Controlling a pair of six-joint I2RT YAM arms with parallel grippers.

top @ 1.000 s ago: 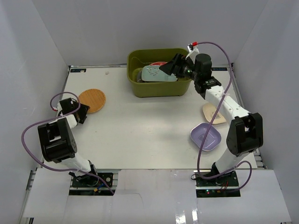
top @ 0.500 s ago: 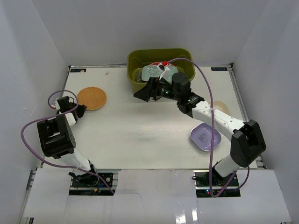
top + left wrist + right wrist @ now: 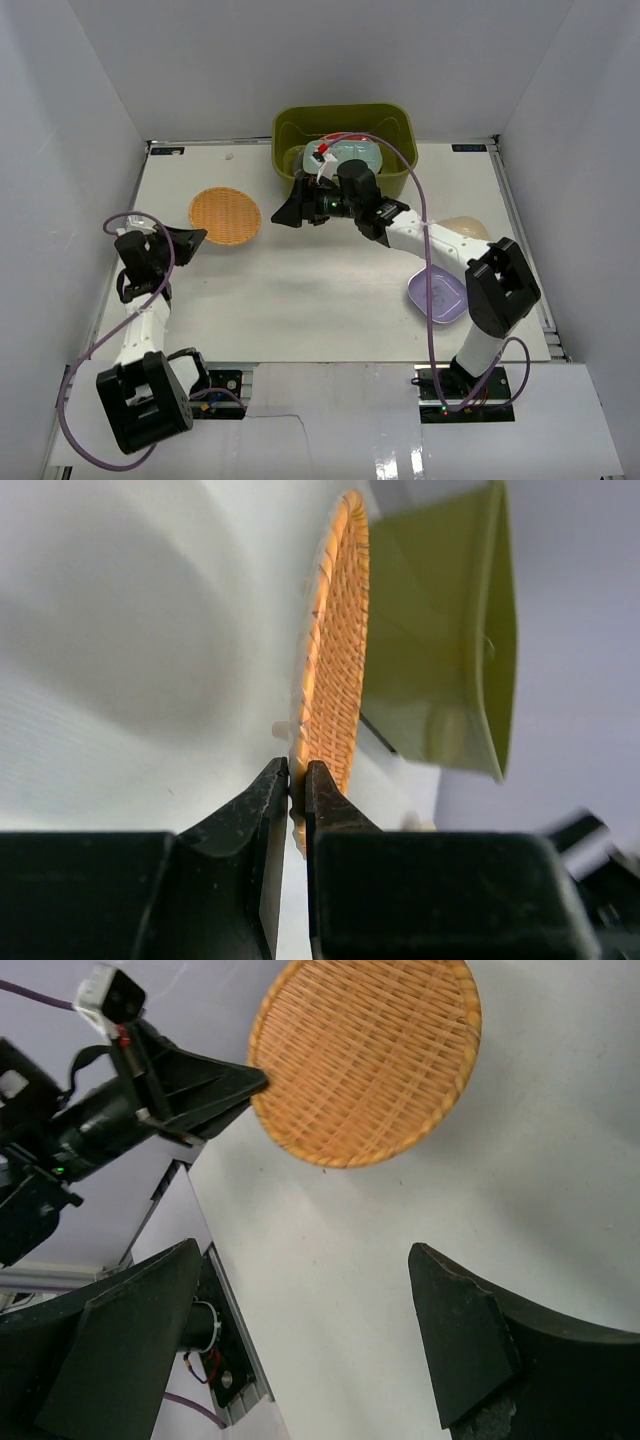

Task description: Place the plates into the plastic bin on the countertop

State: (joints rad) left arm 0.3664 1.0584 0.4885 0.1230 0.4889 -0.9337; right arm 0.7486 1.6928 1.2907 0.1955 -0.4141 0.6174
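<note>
An orange woven plate (image 3: 225, 215) is held well above the countertop (image 3: 320, 290), left of the olive plastic bin (image 3: 345, 109). My left gripper (image 3: 195, 236) is shut on its near left rim. In the left wrist view the jaws (image 3: 298, 780) pinch the plate's edge (image 3: 335, 670), with the bin (image 3: 440, 630) beyond. My right gripper (image 3: 285, 211) is open and empty, just right of the orange plate. Its wrist view shows the plate (image 3: 365, 1055) and the left gripper (image 3: 200, 1085) on it. A mint plate (image 3: 355, 156) lies in the bin.
A lavender squarish plate (image 3: 440, 295) lies at the near right, partly under the right arm. A cream plate (image 3: 462, 228) lies behind it near the right edge. White walls close in on three sides.
My right gripper left the bin and swung left across the table toward the orange plate. My left gripper took the orange plate and carried it right, toward the middle.
</note>
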